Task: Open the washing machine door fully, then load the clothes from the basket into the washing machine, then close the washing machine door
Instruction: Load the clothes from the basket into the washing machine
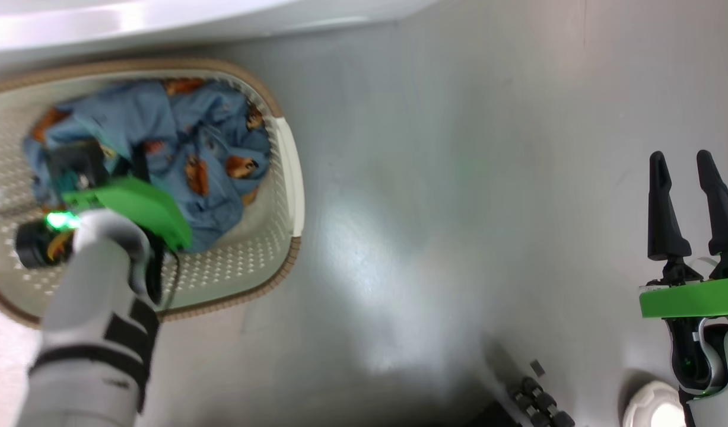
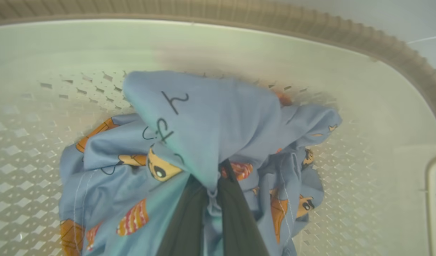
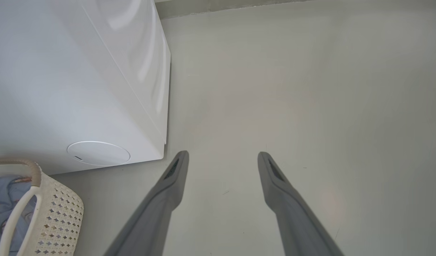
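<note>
The left gripper (image 2: 214, 181) reaches down into the basket (image 1: 288, 172), which stands on the grey floor (image 1: 458, 178) at the left of the scene. Its jaws are closed tight on a bunched fold of the clothes (image 2: 210, 113). In the left wrist view the two dark jaws meet with a pinch of light-blue fabric squeezed between them. The cloth rises in a peak just beyond the pinch, while its lower folds lie on the basket's perforated bottom. From the head view, the pale left forearm with black bands comes in from the near left. The green plate at its wrist covers the near part of the pile.

The clothes are all inside the basket, heaped toward its far and right side. Orange-brown bears show on the blue. The basket's cream wall and brown rim curve round them, with a white handle on its right side.

The washing machine (image 3: 61, 89) is just beyond the basket, a white box with a round cap (image 3: 98, 153) low on its panel. In the right wrist view the basket's corner sits close to the machine's bottom edge.

The right gripper (image 1: 681, 160) hangs well apart, at the near right. Its jaws are spread wide, hold nothing, and have only floor beyond them.
</note>
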